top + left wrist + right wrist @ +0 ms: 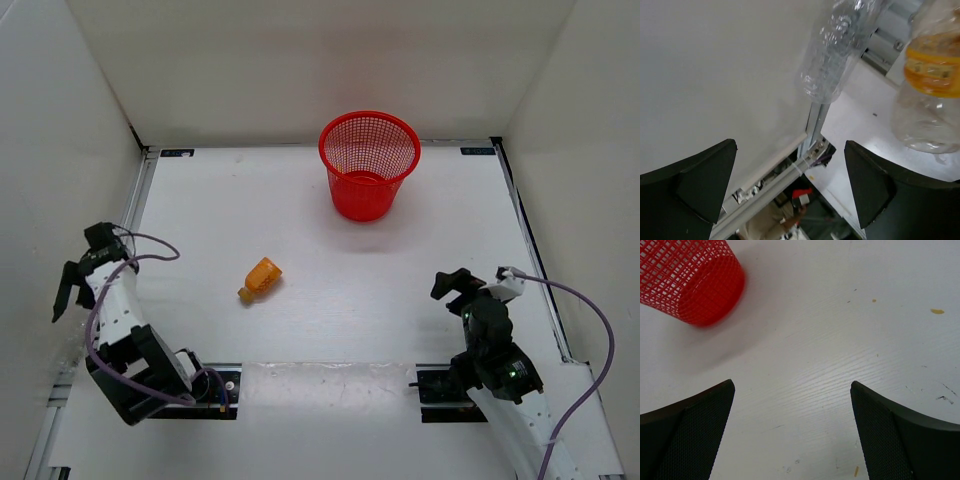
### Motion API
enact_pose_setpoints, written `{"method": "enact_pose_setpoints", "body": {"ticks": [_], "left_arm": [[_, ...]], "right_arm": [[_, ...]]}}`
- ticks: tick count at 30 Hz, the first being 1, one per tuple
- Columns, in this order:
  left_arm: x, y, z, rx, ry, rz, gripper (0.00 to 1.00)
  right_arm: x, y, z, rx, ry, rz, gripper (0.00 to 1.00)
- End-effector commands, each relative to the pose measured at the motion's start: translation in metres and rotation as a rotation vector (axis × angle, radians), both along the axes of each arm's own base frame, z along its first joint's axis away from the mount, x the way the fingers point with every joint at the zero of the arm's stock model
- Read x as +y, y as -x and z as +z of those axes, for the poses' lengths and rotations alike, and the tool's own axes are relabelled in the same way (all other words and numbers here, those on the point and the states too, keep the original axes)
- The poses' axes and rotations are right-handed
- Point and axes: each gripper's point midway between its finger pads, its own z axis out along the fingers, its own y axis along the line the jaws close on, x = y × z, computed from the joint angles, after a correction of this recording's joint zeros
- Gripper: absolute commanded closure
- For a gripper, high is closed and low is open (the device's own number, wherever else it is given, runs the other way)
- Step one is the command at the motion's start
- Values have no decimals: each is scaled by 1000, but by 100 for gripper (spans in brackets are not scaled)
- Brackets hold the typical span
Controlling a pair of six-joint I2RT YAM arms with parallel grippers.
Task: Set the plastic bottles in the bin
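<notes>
- The orange bottle (261, 279) (stubby, opaque, narrow-necked) lies on its side on the white table (300, 200), roughly midway between the two arms. Its neck points toward the near left. Any print on it is too small to read.
- The bin (368, 165), a round red mesh wastebasket with a solid rim, stands upright toward the far edge of the table, well apart from the orange bottle. Its lower part fills the upper left corner of the right wrist view.
- In the left wrist view, a clear bottle (931, 75) with an orange-yellow band sits at the upper right. The band's lettering is too blurred to read.
- Left of it in that view is a ribbed bottle (837, 50), clear and unlabelled. I cannot tell whether either of these two rests on the table.
- The left gripper (70, 285) sits close to the left wall, its jaws spread wide with nothing between them.
- The right gripper (452, 283), on the near right, also has its jaws wide apart and holds nothing (bare table shows between them).
- The table surface is white with a faint grain, a few dark scuffs and small yellowish specks (937, 311).
- White panels enclose the table at the back and on both sides, and a metal rail (812, 130) runs along the left edge.
- A lilac cable (585, 310) loops from each arm.
</notes>
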Motion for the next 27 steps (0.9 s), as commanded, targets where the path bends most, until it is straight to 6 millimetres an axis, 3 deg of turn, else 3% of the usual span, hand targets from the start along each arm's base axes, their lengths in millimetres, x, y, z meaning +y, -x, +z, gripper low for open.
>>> {"method": "enact_pose_setpoints", "body": {"ticks": [1, 7, 17, 27], "left_arm": [[12, 13, -10, 26, 50, 30, 0], [5, 19, -51, 47, 107, 10, 0], [42, 14, -58, 28, 101, 80, 0], [47, 8, -87, 75, 194, 61, 0]], "right_arm": [[9, -4, 30, -110, -8, 60, 0], [15, -10, 27, -118, 23, 91, 0], [16, -12, 26, -98, 61, 109, 0], [16, -12, 26, -98, 61, 109, 0]]}}
